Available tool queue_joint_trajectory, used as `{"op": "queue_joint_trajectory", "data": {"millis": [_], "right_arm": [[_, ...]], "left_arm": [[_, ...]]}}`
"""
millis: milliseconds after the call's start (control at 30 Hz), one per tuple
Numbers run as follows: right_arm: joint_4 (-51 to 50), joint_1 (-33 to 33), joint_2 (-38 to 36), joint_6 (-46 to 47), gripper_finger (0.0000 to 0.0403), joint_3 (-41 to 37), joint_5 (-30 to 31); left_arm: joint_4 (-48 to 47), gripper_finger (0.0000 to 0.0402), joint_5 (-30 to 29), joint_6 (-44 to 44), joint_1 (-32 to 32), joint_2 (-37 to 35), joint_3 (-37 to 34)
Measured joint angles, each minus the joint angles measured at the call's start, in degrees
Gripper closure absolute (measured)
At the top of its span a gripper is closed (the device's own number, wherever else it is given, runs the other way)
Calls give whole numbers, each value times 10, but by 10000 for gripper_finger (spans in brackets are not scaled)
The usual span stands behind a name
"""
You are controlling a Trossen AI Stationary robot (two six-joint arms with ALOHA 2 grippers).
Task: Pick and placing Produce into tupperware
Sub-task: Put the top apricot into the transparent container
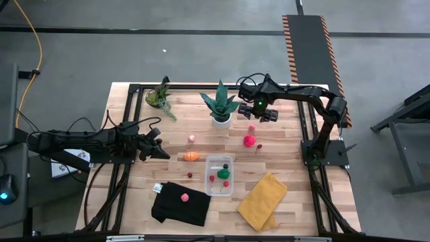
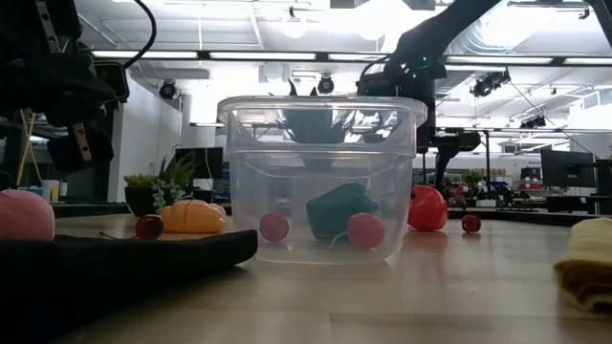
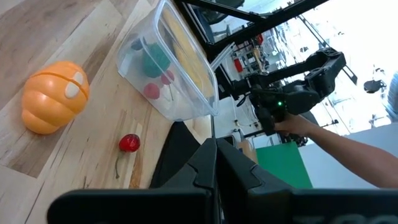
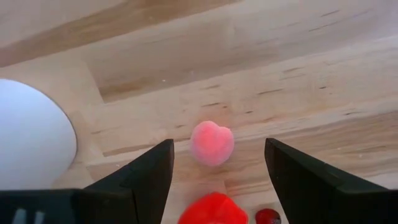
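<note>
I have the right gripper [image 1: 261, 114] up at the far side of the table [image 1: 289, 202], just beside the white pot [image 1: 221, 120] of the spiky plant [image 1: 220, 102]. Its fingers [image 4: 143, 177] are spread wide, and in the wrist view a small pink fruit [image 4: 212, 142] sits on the wood between them, not touched. Nearer to me lies the red fruit [image 1: 250, 140], with a tiny dark red berry [image 4: 268, 216] beside it.

My left gripper [image 1: 156, 144] waits at the left of the table, pointed toward the orange piece [image 1: 192, 156]. Its fingers [image 3: 245, 177] are pressed together with nothing in them. Past them I see the orange piece on the wood and a small cherry [image 3: 129, 142] near the black cloth.

The tupperware [image 1: 220, 175] stands near the middle of the table, between the black cloth [image 1: 180, 204] and the yellow cloth [image 1: 263, 202]. Inside it I can make out a green piece [image 2: 340, 209] and two small red-pink ones [image 2: 365, 230] on the bottom.

Another pink piece [image 1: 184, 197] rests on the black cloth. One more pale pink one [image 1: 191, 138] lies on the bare wood, above the orange piece in the high view. A second plant [image 1: 160, 96] sits at the far left corner.
</note>
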Motion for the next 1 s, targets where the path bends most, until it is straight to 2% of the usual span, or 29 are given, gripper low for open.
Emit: {"op": "queue_joint_trajectory", "data": {"millis": [1000], "right_arm": [[7,2,41,-31,160,0,-21]], "left_arm": [[0,401,2,2,0,0,0]]}}
